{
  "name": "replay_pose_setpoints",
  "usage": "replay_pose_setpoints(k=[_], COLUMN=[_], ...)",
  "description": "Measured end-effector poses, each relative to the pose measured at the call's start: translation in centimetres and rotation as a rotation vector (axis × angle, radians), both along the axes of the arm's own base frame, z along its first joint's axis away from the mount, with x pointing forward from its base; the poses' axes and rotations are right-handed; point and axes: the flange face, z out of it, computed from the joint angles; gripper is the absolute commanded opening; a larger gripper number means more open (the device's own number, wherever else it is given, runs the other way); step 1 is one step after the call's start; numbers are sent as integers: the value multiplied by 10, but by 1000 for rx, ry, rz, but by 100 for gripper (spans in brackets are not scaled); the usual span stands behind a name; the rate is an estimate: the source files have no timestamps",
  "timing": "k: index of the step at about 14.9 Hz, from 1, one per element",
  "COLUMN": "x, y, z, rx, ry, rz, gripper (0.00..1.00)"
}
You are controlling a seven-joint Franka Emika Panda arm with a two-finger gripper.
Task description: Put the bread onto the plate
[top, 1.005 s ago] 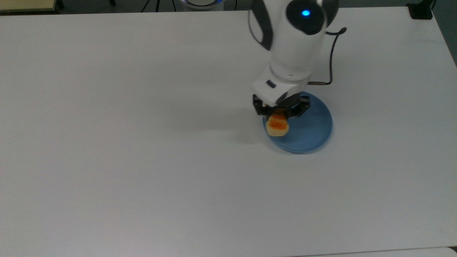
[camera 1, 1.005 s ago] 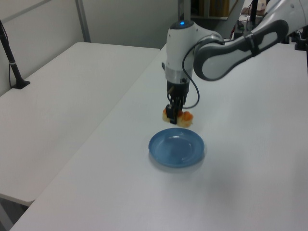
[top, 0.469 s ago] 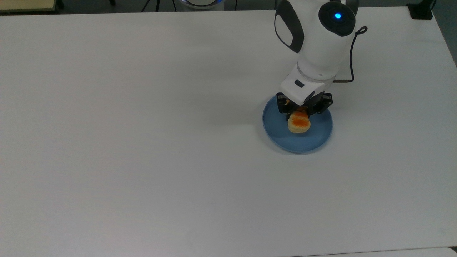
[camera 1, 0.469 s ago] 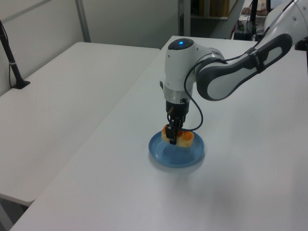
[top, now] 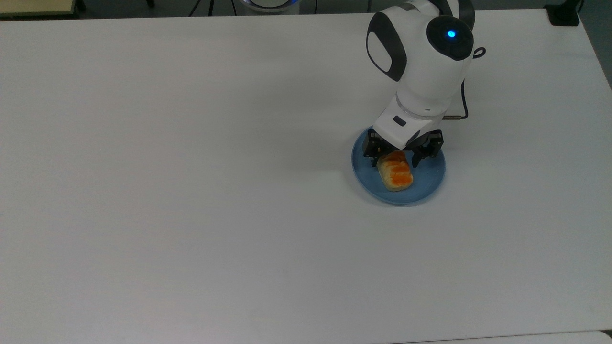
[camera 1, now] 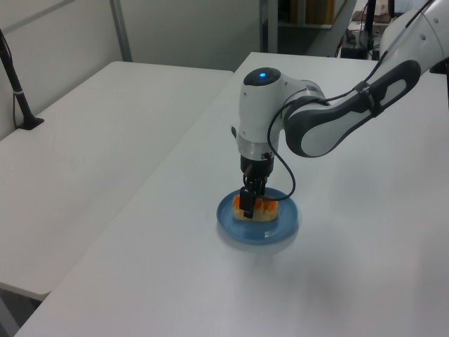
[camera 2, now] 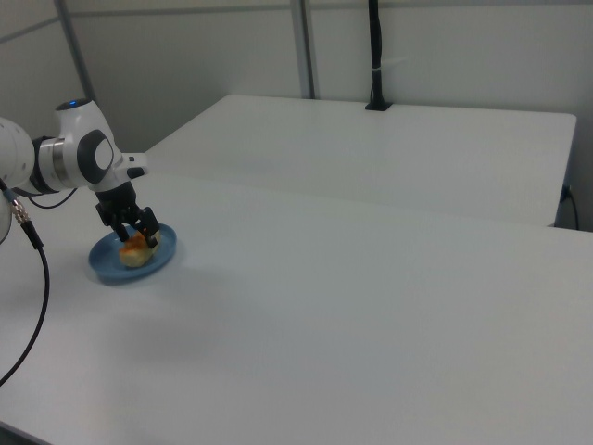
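Bread lies flat on blue plate, near middle. My gripper straddles its far end, jaws spread wide, nothing held. I plan straight vertical lift, avoiding nudging roll.

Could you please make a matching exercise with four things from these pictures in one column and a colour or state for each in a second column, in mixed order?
Column 1:
1. bread
2. plate
3. gripper
4. table

Column 2:
A. white, carries the plate
B. fingers spread apart, one on each side of the bread
C. light blue, round
D. orange-brown top, lying on the plate

Pairs: 1-D, 2-C, 3-B, 4-A
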Motion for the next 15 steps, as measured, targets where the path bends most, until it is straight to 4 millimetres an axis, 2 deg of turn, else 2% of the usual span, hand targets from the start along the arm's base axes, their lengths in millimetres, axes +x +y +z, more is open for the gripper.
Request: replay_pose_setpoints(k=[2,4,9,12,15], x=[1,4,1,-5,-5], y=[0,1,-12,-43,-104], z=[2,12,68,113,161], rx=[1,10,5,-31,-48], ry=[-4,-22,-39,0,23], rz=[0,-1,-22,-16,23], gripper=[100,100,100,100,100])
